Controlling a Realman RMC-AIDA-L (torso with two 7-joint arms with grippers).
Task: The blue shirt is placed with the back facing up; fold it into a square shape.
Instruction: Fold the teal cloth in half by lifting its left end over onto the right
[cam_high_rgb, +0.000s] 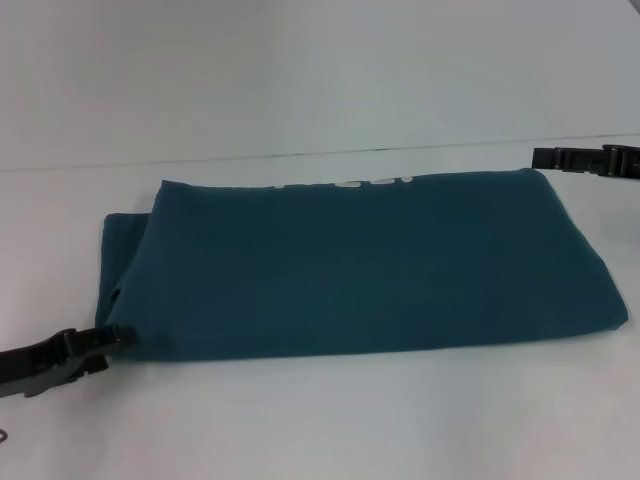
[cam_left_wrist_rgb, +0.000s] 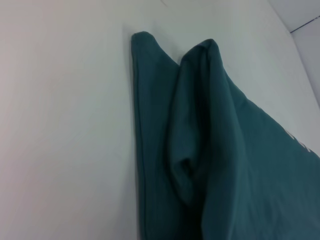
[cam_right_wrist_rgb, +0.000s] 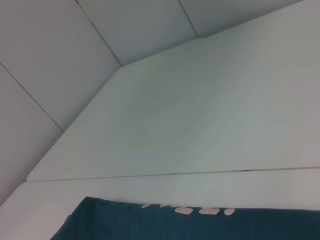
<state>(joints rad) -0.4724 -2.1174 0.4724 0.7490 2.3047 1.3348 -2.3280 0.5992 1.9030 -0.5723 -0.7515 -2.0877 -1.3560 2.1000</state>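
The blue shirt (cam_high_rgb: 360, 265) lies on the white table (cam_high_rgb: 330, 420), folded into a long band that runs left to right. Off-white lettering (cam_high_rgb: 350, 185) peeks out along its far edge. At the left end a lower layer (cam_high_rgb: 122, 255) sticks out past the top fold, and the left wrist view shows these stacked layers (cam_left_wrist_rgb: 200, 150) from close up. My left gripper (cam_high_rgb: 118, 350) sits low at the shirt's near left corner, open, its upper finger touching the cloth edge. My right gripper (cam_high_rgb: 540, 158) hovers at the far right corner. The right wrist view shows the shirt's far edge (cam_right_wrist_rgb: 200, 225).
A seam in the table (cam_high_rgb: 300, 155) runs just behind the shirt. A pale panelled wall (cam_right_wrist_rgb: 100, 40) rises beyond the table. Bare white tabletop lies in front of the shirt and to its left (cam_left_wrist_rgb: 65, 140).
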